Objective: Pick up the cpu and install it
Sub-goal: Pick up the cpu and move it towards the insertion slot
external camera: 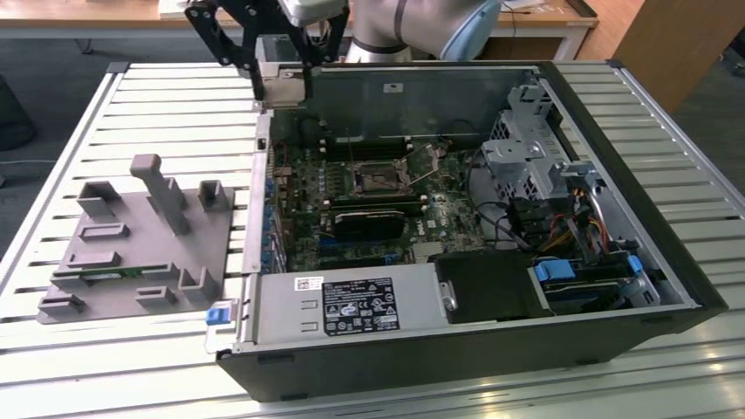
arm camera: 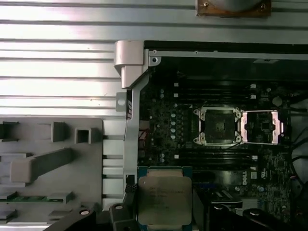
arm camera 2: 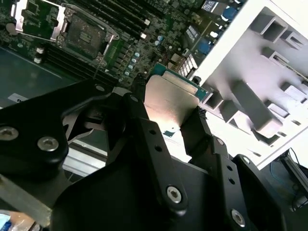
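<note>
My gripper (external camera: 285, 87) is shut on the cpu (external camera: 286, 84), a flat square chip with a silver top, and holds it above the far left corner of the open computer case (external camera: 652, 262). In both wrist views the cpu (arm camera 2: 171, 98) (arm camera: 164, 199) sits between the black fingers (arm camera 2: 144, 139). The open cpu socket (external camera: 379, 182) (arm camera: 217, 126) (arm camera 2: 84, 36) lies on the green motherboard, with its metal retention frame (arm camera: 261, 126) flipped open beside it. The socket is apart from the chip, further into the case.
A grey fixture tray (external camera: 134, 236) with upright posts and a green memory stick (external camera: 99, 273) lies on the slatted table at the exterior view's left. Inside the case are a black block (external camera: 366, 223), a power supply (external camera: 349, 305) and a drive cage (external camera: 524, 157).
</note>
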Motion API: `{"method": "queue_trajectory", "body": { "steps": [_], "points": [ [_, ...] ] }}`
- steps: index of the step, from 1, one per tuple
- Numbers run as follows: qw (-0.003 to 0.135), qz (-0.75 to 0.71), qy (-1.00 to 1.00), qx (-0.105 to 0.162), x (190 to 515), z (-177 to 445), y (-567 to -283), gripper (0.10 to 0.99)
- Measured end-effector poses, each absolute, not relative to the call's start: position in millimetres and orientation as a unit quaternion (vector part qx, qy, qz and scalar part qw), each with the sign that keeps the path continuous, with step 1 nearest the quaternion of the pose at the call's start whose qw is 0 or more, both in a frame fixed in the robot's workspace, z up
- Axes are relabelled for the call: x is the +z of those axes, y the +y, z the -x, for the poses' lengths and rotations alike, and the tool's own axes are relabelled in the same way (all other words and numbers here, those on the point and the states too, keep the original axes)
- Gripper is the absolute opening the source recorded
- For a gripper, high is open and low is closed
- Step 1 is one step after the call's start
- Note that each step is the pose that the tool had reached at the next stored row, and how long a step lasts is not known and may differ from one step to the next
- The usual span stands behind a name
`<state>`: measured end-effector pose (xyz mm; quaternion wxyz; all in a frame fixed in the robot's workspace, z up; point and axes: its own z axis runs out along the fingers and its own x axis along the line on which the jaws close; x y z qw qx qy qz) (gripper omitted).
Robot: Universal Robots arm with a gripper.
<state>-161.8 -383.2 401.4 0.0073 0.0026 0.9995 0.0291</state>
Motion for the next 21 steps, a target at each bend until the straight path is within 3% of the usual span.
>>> {"method": "queue_trajectory", "body": {
  "steps": [21],
  "points": [
    [0.007,-0.003,1.0,0.029,394,109,-349,0.541]
  ]
}}
